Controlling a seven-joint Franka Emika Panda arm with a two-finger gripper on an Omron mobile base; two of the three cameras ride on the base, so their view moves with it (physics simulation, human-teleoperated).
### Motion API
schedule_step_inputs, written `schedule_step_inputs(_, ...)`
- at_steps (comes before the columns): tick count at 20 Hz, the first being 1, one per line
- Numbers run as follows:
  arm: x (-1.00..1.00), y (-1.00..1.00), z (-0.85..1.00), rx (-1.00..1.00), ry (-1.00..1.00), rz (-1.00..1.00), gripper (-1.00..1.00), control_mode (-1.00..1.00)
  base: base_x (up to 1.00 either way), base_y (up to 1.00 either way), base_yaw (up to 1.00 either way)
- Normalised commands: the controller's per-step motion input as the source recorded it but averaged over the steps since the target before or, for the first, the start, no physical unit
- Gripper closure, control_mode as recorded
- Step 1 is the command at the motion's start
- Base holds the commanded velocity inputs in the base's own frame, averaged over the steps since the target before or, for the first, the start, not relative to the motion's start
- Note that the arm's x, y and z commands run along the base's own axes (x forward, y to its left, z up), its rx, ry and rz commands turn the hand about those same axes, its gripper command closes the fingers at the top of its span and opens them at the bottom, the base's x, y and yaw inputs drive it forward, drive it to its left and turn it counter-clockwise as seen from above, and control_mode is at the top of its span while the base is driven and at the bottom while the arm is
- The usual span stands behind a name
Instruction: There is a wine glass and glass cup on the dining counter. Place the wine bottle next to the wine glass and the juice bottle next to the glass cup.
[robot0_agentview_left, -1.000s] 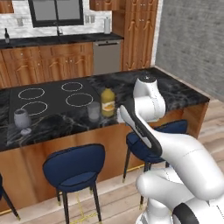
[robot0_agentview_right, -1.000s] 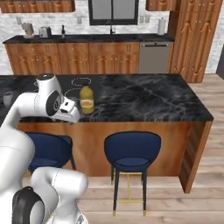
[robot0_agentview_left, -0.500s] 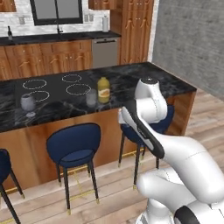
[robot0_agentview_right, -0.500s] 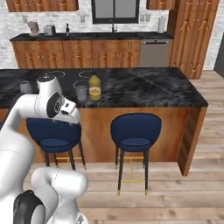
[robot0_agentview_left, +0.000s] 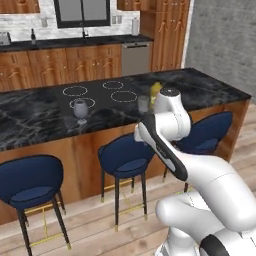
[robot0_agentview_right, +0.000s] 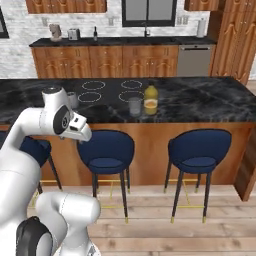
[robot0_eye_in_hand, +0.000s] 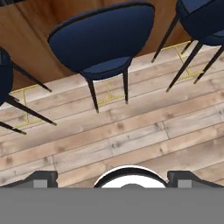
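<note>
- Setting: rendered home kitchen.
- Broad island with black white-veined marble top (robot0_agentview_right: 200, 102), white cooktop rings, wood sides.
- Navy padded bar stools on thin dark legs (robot0_agentview_right: 106, 150).
- Back wall: wooden cabinet run (robot0_agentview_right: 105, 60), steel dishwasher (robot0_agentview_right: 193, 60), dark window.
- Pale wood plank floor (robot0_eye_in_hand: 131, 140).

A navy stool (robot0_eye_in_hand: 101, 41) with dark legs is seen from above, standing on a pale plank floor (robot0_eye_in_hand: 131, 135) before a wood panel (robot0_eye_in_hand: 26, 26). Parts of two more stools are cut off at the left (robot0_eye_in_hand: 6, 74) and upper right (robot0_eye_in_hand: 203, 19) edges. The gripper (robot0_eye_in_hand: 112, 176) fingertips (robot0_eye_in_hand: 41, 177) stand wide apart, nothing between them.
</note>
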Motion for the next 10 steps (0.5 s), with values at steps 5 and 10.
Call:
schedule_step_inputs(5,0.0,0.0,0.0,0.0,0.0,0.0,-1.0,1.0,-0.03,0.94,0.0)
schedule_step_inputs(10,0.0,0.0,0.0,0.0,0.0,0.0,-1.0,1.0,0.0,0.94,0.0)
